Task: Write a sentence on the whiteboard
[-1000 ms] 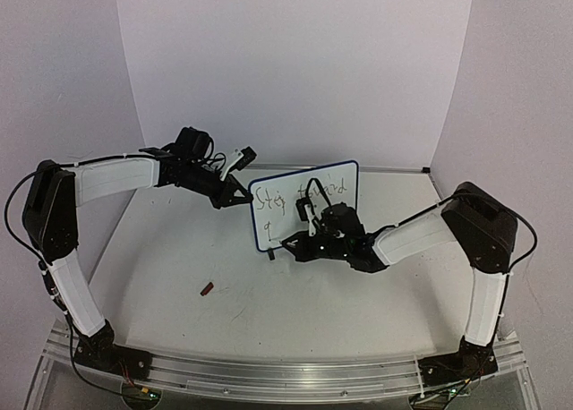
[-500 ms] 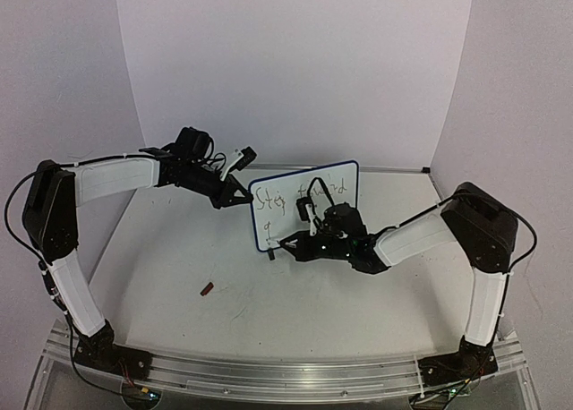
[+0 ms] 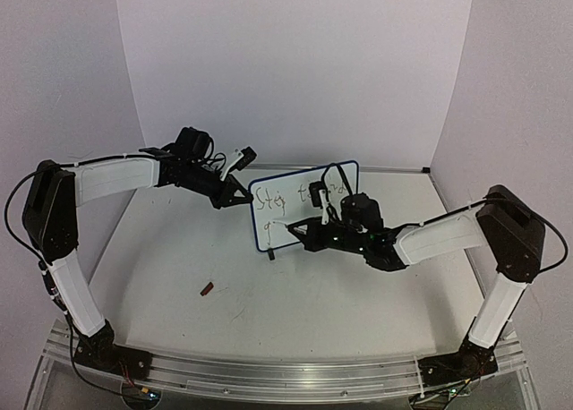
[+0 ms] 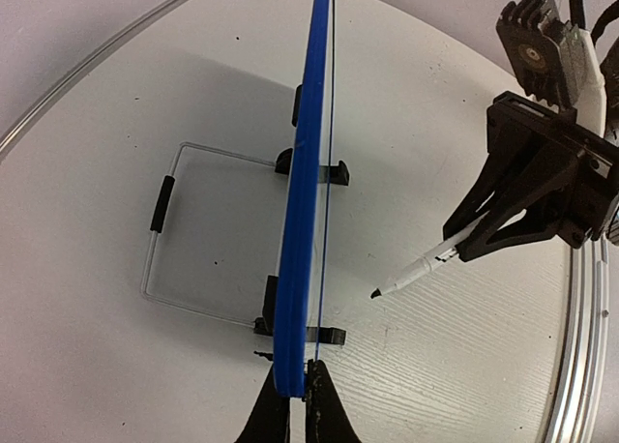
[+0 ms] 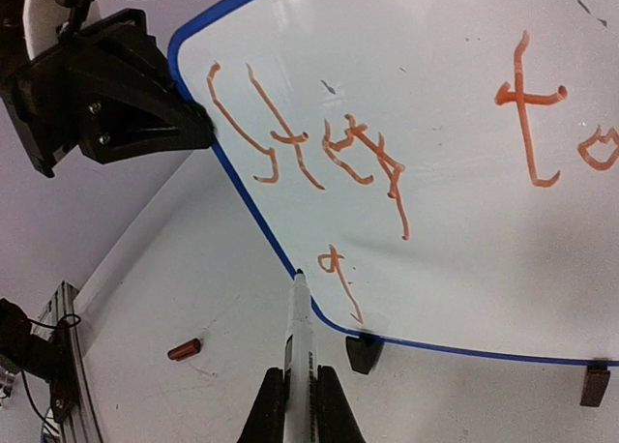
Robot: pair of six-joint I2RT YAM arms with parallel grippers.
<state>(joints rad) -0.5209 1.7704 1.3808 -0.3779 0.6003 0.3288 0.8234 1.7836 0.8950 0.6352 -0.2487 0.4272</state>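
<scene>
The whiteboard has a blue frame and stands upright on black feet at the table's middle. The sentence is orange handwriting, roughly "Stay to..." on the top line, with a "g" below. My left gripper is shut on the board's left edge; it also shows in the top view. My right gripper is shut on a white marker. The marker's tip points at the board's lower left corner. In the left wrist view the marker tip is a short gap off the board face.
A small red marker cap lies on the table in front of the board to the left; it also shows in the right wrist view. A wire stand props the board from behind. White walls enclose the table.
My right arm has drawn back to the right, and the marker tip has come off the board near the "g". The left arm and the board have not moved.
</scene>
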